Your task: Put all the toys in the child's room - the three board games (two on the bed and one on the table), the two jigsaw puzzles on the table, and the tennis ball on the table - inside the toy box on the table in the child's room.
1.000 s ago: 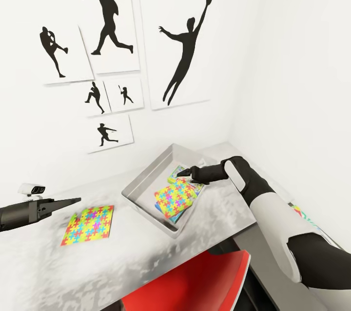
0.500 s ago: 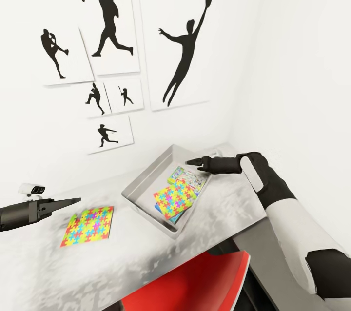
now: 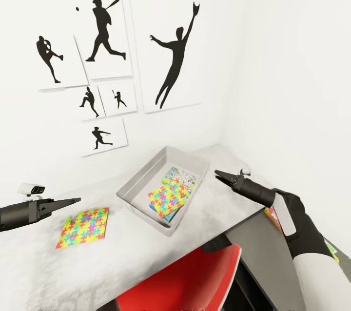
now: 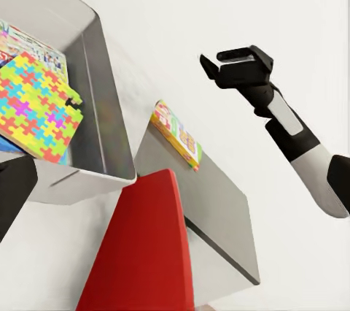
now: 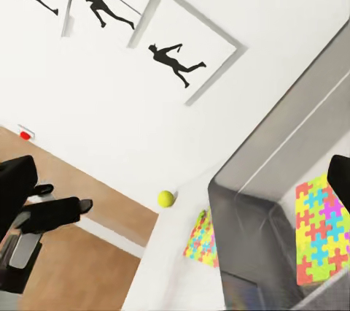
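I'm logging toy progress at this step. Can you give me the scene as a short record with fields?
toy box: on the light grey table, holding one jigsaw puzzle that lies over flat game boxes
second jigsaw puzzle: flat on the table, outside the box
tennis ball: outside the box
another board game: on the dark grey top
left gripper: empty, above the table beside the second puzzle
right gripper: empty, beside the box

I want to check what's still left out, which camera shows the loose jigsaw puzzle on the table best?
The head view: the jigsaw puzzle lies flat and whole on the table, left of the toy box. The right wrist view catches it partly hidden behind the box.
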### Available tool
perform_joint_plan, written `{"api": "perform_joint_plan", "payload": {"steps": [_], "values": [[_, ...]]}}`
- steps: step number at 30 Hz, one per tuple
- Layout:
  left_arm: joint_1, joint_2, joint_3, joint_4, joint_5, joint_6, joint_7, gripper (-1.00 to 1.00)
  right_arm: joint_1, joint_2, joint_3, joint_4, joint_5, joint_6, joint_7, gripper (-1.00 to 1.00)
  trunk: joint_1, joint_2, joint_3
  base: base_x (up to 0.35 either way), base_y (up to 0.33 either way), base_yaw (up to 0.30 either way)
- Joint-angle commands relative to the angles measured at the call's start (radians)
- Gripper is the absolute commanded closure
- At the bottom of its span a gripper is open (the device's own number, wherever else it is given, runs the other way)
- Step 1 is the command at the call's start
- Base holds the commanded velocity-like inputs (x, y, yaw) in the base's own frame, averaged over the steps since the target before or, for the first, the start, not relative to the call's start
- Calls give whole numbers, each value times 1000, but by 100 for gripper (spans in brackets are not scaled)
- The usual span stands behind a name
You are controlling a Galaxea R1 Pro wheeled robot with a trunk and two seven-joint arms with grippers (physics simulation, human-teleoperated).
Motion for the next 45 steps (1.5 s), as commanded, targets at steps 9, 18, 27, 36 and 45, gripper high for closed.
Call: {"api": "perform_joint_plan", "payload": {"steps": [9, 18, 27, 36, 45], "values": [[-1, 1, 1, 0, -1, 11, -4, -100, 99, 12, -19, -12, -2, -124, 107, -100, 0, -2, 12, -67, 0, -114], [-1, 0, 0, 0, -2, 11, -4, -100, 144, 5, -24, -25, -1, -146, 115, -100, 0, -2, 25, -124, 32, -88], [-1, -1, 0, 0, -2, 11, -4, -100, 148, 9, -25, -24, 6, -153, 103, -100, 0, -2, 28, -16, 6, -15], [-1, -1, 0, 0, -2, 11, -4, -100, 148, 11, -26, -22, 3, -157, 104, -100, 0, -2, 28, 0, 0, -17], [-1, -1, 0, 0, -2, 11, -4, -100, 148, 6, -26, -21, -3, -157, 105, -100, 0, -2, 37, -47, 2, -187]]}}
